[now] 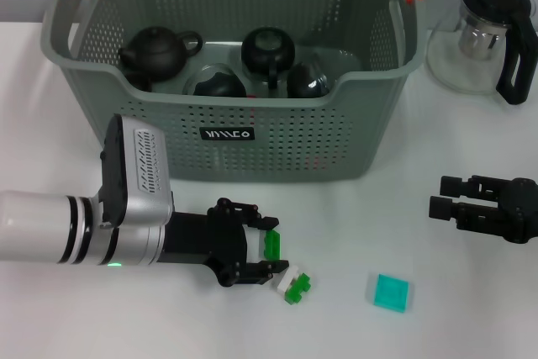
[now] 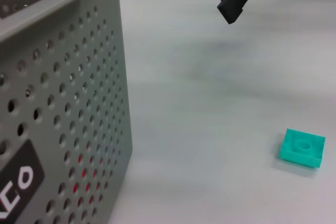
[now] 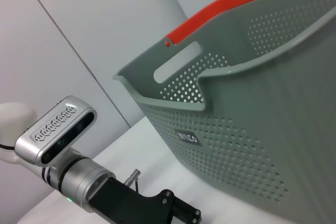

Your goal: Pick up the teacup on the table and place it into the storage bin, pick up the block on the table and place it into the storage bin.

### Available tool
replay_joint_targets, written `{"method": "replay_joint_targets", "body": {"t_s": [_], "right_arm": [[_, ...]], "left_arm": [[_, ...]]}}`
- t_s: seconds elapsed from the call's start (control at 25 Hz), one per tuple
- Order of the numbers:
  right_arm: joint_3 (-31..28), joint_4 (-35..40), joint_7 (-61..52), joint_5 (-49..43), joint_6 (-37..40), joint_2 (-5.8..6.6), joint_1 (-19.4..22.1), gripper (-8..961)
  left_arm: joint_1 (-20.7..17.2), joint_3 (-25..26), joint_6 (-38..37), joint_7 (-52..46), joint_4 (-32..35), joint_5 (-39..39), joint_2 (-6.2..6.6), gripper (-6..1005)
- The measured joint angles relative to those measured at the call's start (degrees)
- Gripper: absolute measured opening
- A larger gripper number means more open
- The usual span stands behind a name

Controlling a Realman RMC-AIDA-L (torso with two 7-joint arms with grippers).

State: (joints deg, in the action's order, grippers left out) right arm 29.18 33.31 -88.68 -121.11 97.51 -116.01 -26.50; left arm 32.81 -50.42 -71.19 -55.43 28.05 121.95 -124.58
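Nearest the head camera, the left end effector [image 1: 267,260] lies low over the white worktop [image 1: 101,325], reaching in from the left with its fingers spread apart. A green block [image 1: 272,244] sits between the fingers, and a white-and-green block [image 1: 294,286] lies just beside the lower fingertip; whether either finger touches a block cannot be told. Farther right, a flat teal square block [image 1: 392,293] with a round recess in its top lies flat on the worktop, well apart from both arms; that makes three blocks in all.

Behind them stands one storage bin [image 1: 277,136], grey-green, perforated, with orange handle ends and a small black label with white lettering; its long axis runs left to right and the label faces the robot. Four dark tea vessels rest inside, among them a black teapot [image 1: 155,50]. A glass pitcher [image 1: 486,35] with a black handle stands right of the bin. The right end effector [image 1: 447,197] hovers at the right edge, fingers pointing left, close together with nothing between them.
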Motion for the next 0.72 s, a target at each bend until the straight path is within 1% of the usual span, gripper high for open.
{"method": "replay_joint_targets", "body": {"t_s": [0.28,0.44,0.6,0.72], "right_arm": [[0.0,0.0,0.0,0.0,0.0,0.06,-0.1,686],[0.0,0.0,0.0,0.0,0.0,0.11,-0.3,684],[0.0,0.1,0.0,0.0,0.0,0.17,-0.3,685],[0.0,0.1,0.0,0.0,0.0,0.17,-0.4,685]], "left_arm": [[0.0,0.0,0.0,-0.3,0.3,-0.2,-0.05,563],[0.2,-1.0,0.3,-3.9,1.2,0.2,-0.01,531],[-0.2,-2.8,0.2,-5.9,3.0,0.1,-0.04,476],[-0.4,-2.9,-0.2,-7.3,3.7,0.0,-0.03,435]]}}
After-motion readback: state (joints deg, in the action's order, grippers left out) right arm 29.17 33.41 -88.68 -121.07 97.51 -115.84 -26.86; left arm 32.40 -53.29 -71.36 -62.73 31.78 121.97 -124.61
